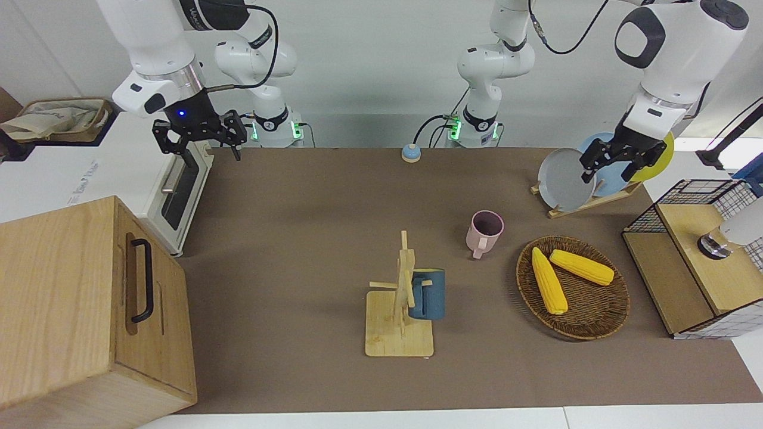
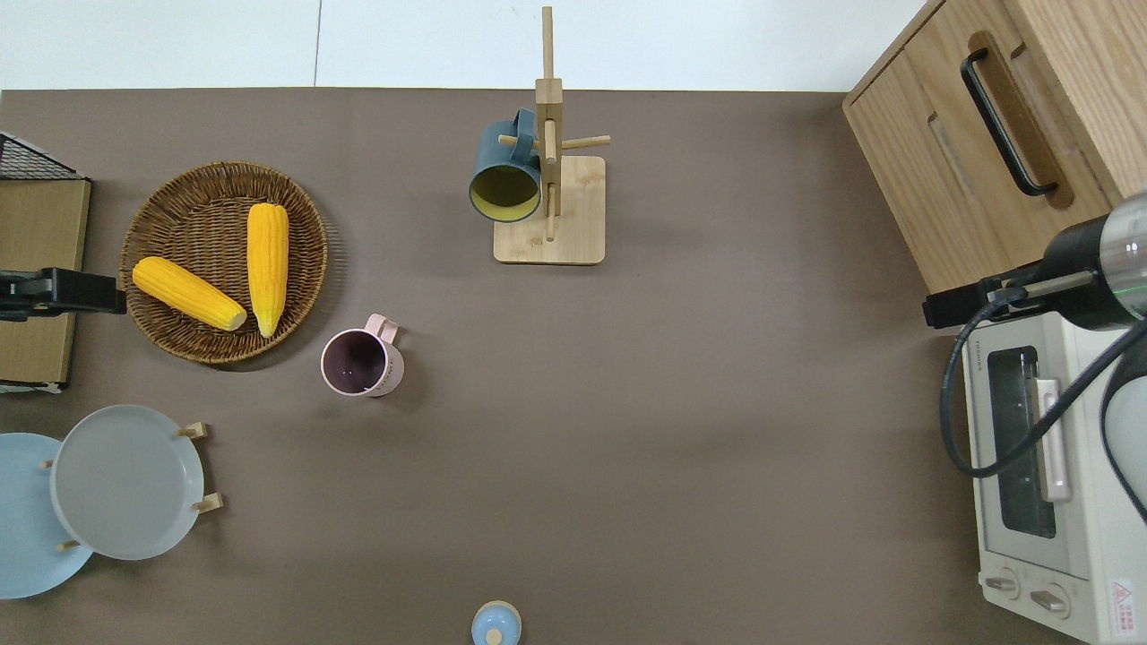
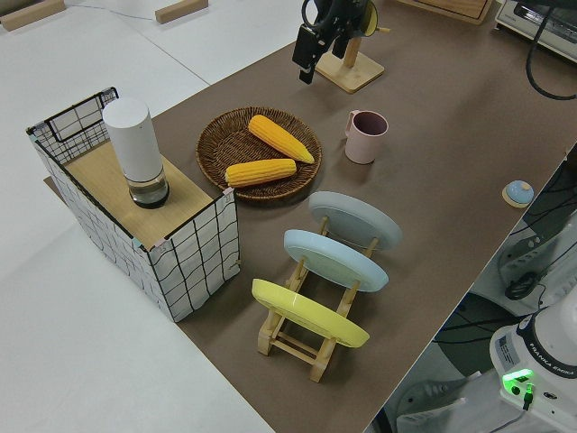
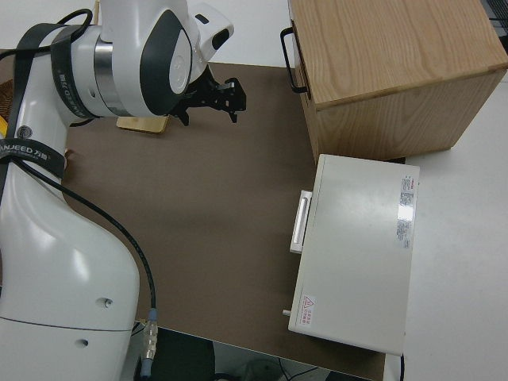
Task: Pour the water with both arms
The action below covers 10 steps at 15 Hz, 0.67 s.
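Brown table (image 2: pixel 681 430); left gripper (image 2: pixel 54 293) cut off at overhead edge.

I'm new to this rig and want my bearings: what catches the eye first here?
Two yellow corn cobs in a wicker basket toward the left arm's end, beside a pink mug. A blue mug hangs on the wooden mug tree, farther from the robots.

A robotics lab staged as a kitchen. Two white arms (image 1: pixel 667 53) stand bolted at a brown-covered table (image 1: pixel 298 238). It carries a toaster oven (image 2: pixel 1039 466), plate rack (image 3: pixel 306 329) and mug tree (image 1: pixel 400 310).
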{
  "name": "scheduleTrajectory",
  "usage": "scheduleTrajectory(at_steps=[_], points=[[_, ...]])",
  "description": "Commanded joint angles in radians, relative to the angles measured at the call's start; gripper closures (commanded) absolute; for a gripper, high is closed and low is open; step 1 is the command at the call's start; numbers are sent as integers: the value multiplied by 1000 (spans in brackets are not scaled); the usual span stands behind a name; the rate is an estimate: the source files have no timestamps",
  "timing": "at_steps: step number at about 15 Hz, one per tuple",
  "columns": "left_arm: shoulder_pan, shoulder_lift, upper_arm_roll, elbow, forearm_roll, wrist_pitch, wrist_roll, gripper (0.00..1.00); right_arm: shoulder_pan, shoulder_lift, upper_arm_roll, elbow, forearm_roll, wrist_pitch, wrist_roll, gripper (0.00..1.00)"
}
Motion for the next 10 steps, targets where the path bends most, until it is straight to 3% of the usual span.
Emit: scheduleTrajectory(at_steps=[1, 5, 10], points=[[-68, -34, 20, -15, 24, -84, -6, 0, -2, 4, 2, 14, -13, -18, -2, 17], [-114, -33, 20, -12, 36, -90, -7, 0, 0, 4, 2, 14, -13, -18, -2, 17], [-114, -28, 4, -5, 67, -110, -9, 0, 0, 4, 2, 14, -13, -18, -2, 17]])
